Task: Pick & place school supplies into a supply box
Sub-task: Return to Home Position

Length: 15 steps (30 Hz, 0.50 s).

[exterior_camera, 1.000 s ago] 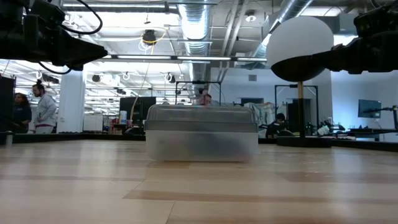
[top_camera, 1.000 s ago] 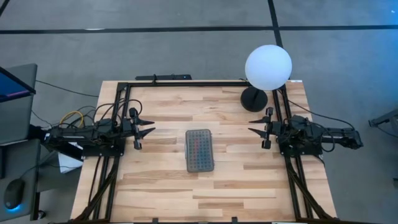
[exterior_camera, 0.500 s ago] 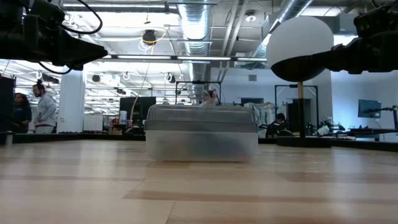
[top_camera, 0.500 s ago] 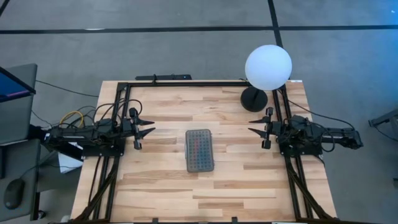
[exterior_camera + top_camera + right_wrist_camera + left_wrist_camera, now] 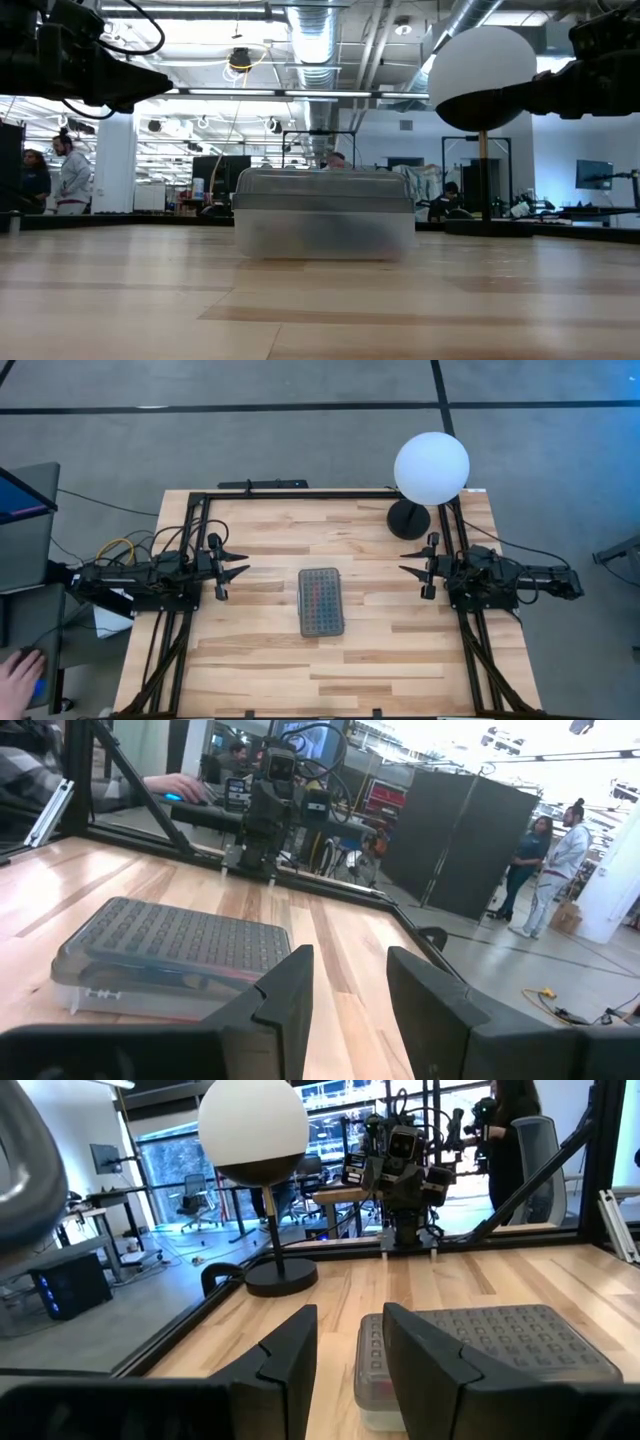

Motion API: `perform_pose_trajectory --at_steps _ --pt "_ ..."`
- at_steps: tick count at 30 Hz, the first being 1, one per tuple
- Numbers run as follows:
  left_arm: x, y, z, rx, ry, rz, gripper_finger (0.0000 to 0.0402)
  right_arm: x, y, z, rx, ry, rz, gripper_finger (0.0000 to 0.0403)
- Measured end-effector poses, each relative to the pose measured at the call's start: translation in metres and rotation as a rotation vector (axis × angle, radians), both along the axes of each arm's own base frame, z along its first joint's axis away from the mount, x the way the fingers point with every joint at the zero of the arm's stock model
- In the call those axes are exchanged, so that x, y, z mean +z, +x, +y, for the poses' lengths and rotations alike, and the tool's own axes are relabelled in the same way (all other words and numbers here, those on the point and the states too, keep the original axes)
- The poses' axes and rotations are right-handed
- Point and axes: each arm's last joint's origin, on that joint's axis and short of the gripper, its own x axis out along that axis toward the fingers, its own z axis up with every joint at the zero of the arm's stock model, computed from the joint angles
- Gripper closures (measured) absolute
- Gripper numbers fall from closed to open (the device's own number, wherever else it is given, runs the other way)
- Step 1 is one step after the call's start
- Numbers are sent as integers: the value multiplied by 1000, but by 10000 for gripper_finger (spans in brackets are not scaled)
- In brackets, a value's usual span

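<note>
Centrally, closed supply box (image 5: 321, 602) on wooden table (image 5: 400, 660); people (image 5: 73, 178) beyond.

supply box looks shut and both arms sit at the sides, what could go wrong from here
The globe lamp stands close behind the open right gripper; a wide swing there might tip it. A person's hand shows off the table's corner near the left arm, so a sudden move of that arm could strike it.

Inside the supply box (image 5: 321, 602), school supplies (image 5: 200, 978) blur, perhaps pens.
</note>
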Motion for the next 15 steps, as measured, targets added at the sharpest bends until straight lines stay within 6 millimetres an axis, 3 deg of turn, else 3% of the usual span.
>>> perform_pose_trajectory --at_steps 15 --pt "0 0 0 0 -6 -1 290 0 0 0 0 0 0 278"
